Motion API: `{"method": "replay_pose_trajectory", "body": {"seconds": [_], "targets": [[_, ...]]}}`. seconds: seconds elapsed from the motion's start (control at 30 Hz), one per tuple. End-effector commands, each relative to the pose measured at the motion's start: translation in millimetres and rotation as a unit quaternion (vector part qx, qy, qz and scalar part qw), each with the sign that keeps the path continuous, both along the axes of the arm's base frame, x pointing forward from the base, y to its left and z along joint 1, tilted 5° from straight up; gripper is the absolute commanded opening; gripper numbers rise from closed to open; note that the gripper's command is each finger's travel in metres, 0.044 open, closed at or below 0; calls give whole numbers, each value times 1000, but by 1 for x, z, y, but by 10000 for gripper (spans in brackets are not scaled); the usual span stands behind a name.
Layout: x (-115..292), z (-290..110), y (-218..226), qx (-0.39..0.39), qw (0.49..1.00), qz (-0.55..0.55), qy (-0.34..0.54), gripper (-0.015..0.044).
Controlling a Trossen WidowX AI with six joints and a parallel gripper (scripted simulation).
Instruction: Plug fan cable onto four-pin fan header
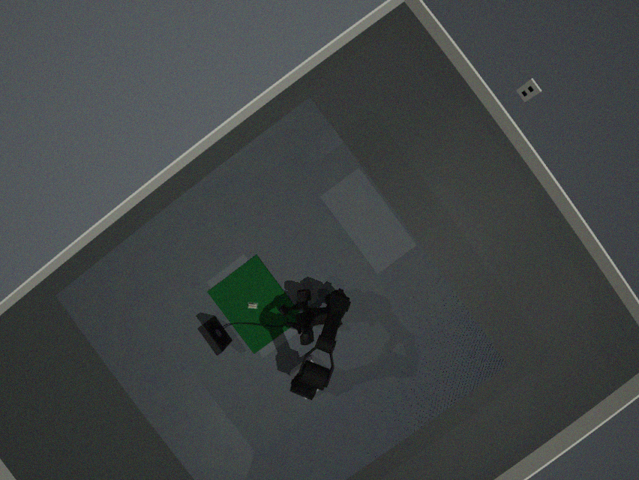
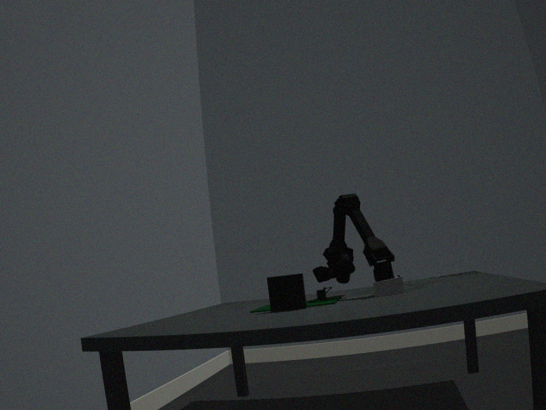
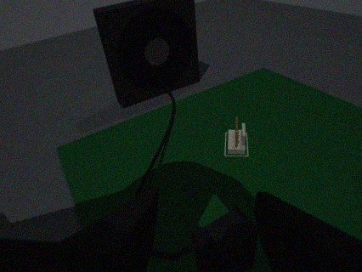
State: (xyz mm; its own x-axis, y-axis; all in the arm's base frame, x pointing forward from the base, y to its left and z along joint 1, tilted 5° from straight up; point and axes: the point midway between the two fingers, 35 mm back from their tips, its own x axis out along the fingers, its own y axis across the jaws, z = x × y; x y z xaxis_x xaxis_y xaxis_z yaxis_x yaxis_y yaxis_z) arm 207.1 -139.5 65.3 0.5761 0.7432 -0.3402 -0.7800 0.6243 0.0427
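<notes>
The green board (image 1: 242, 283) (image 2: 260, 308) (image 3: 302, 132) lies flat. The white header (image 1: 252, 305) (image 3: 236, 148) stands on it with its pins uncovered. The black fan (image 1: 214, 334) (image 2: 286, 292) (image 3: 146, 51) stands beside the board. Its cable (image 1: 247, 323) (image 3: 166, 136) runs over the board and passes behind my left finger. The dark plug (image 3: 225, 240) shows low in the wrist view, beyond and between the fingertips, away from the header. My gripper (image 3: 206, 199) is open, with a gap between plug and left finger. Darkness hides whether the plug touches the right finger or the board.
The arm's base block (image 2: 388, 286) stands on the table (image 2: 176, 326), to the right of the board in the exterior view. The fan is an upright obstacle past the board's edge. The arm's shadow falls over the near part of the board.
</notes>
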Motion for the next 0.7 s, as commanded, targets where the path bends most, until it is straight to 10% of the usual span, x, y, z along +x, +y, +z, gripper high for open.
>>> {"method": "replay_pose_trajectory", "body": {"seconds": [0.0,0.67], "targets": [[-1,-2,6,-13,999,23,31,205],[-4,-11,21,-143,961,87,222,205]]}}
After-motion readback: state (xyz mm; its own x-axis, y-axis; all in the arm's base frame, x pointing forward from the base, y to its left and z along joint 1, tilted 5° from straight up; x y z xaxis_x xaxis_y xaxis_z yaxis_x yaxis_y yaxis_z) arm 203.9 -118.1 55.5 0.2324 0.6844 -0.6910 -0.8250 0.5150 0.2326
